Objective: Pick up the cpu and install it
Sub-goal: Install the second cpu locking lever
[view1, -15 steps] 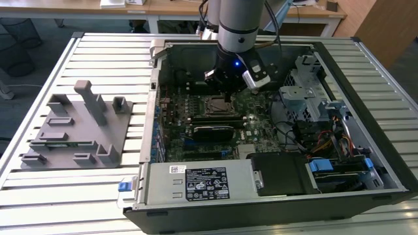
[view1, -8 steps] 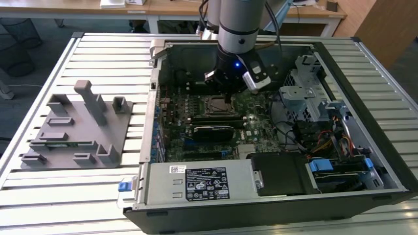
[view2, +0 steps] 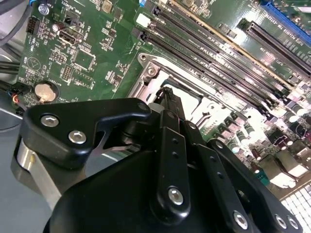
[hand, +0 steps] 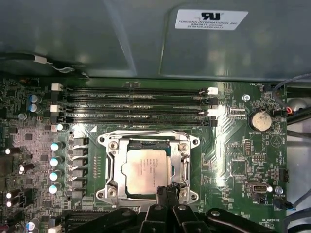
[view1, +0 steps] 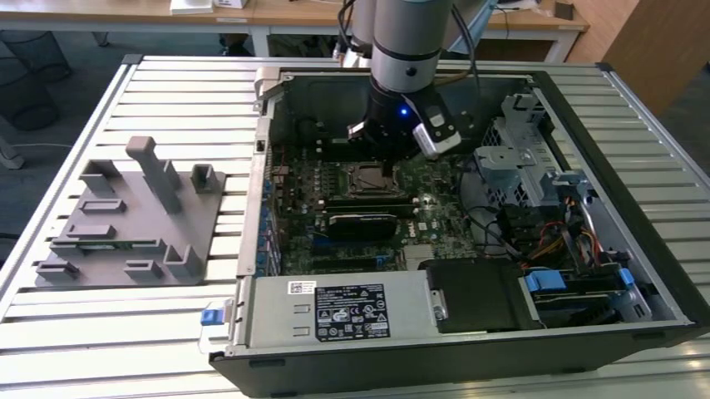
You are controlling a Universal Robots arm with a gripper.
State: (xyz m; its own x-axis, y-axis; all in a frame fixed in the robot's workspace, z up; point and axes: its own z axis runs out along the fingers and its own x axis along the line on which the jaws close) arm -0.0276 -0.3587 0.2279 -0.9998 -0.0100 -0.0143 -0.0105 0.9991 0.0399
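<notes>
shiny metal-topped cpu (hand: 145,172), matt black gripper (hand: 167,191), glossy green motherboard (hand: 243,160), grey plastic fixture (view1: 128,220)

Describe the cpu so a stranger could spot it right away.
Look inside the open computer case, on the green motherboard. Below the long black memory slots sits a metal-framed socket; the cpu is the flat, shiny silver square lying in it.

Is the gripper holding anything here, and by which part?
Apparently nothing: the cpu lies in the socket; the gripper sits at its edge.
</notes>
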